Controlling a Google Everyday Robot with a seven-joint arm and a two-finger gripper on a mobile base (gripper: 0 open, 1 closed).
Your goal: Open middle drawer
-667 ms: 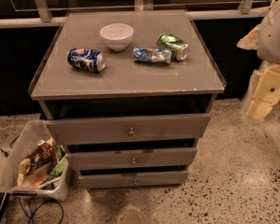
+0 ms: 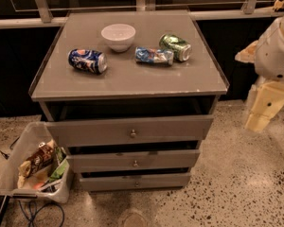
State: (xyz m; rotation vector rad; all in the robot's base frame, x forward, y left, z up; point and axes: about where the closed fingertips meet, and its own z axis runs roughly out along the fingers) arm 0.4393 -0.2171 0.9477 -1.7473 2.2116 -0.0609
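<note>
The middle drawer (image 2: 132, 161) is a wide shallow grey front with a small round metal knob (image 2: 135, 163) at its centre. It sits between the taller top drawer (image 2: 130, 131) and the smaller bottom drawer (image 2: 135, 181). Its front stands a little proud of the cabinet, like the other two. My gripper (image 2: 259, 112) is the cream end of the white arm at the right. It hangs beside the cabinet's right side higher than the cabinet top, well apart from the knob and touching nothing.
On the cabinet top (image 2: 128, 79) lie a white bowl (image 2: 118, 36), a blue can (image 2: 87, 61), a crushed blue can (image 2: 154, 56) and a green can (image 2: 175, 47). A clear bin of snacks (image 2: 33, 167) stands on the floor at the left, with cables by it. A railing runs behind.
The arm's cream end has shifted slightly down and to the left, toward the cabinet. The drawers and the things on top have not moved.
</note>
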